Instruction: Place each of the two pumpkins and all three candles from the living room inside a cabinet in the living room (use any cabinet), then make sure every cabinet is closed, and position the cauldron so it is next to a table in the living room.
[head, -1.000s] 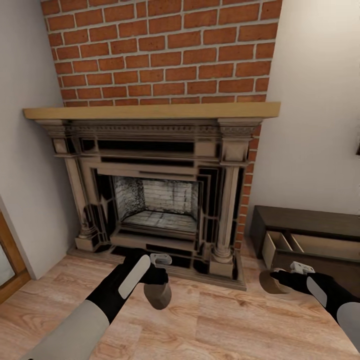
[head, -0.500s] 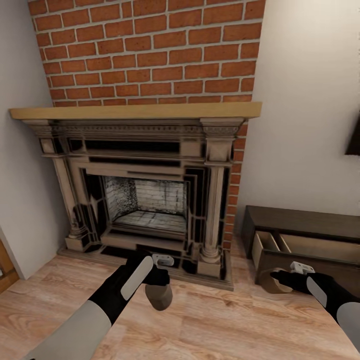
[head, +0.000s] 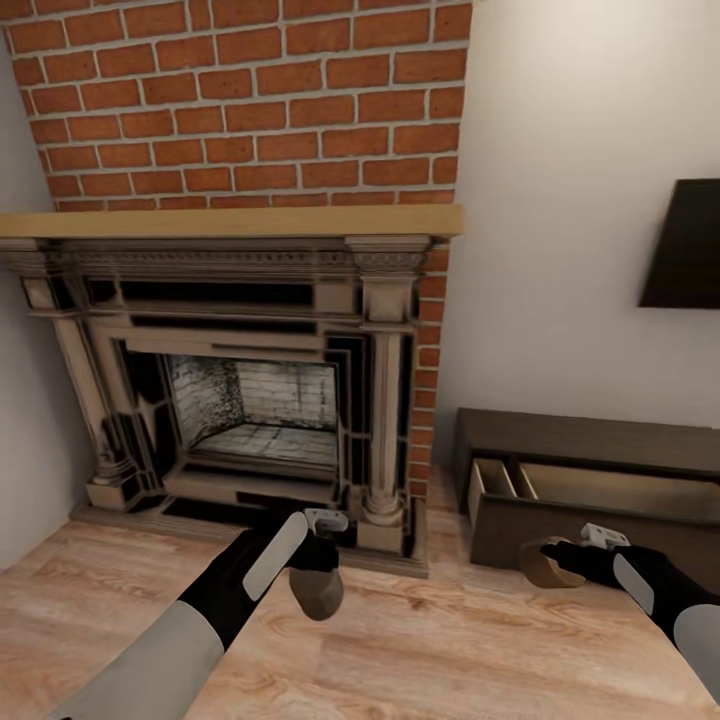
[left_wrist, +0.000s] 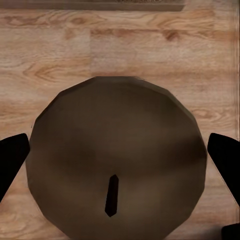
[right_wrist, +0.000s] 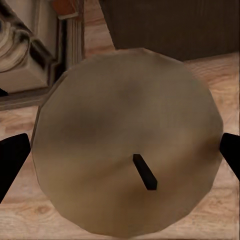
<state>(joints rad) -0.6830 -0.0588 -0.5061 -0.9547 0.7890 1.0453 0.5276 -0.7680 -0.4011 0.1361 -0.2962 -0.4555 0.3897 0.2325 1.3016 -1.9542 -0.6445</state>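
The head camera looks forward and down at the fireplace (head: 250, 400) and wood floor (head: 450, 650), while each wrist camera peers close (top-down) at that same floor.

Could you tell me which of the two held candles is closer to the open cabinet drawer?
The candle in the right gripper: that candle hangs just before the open drawer, while the left one is by the fireplace.
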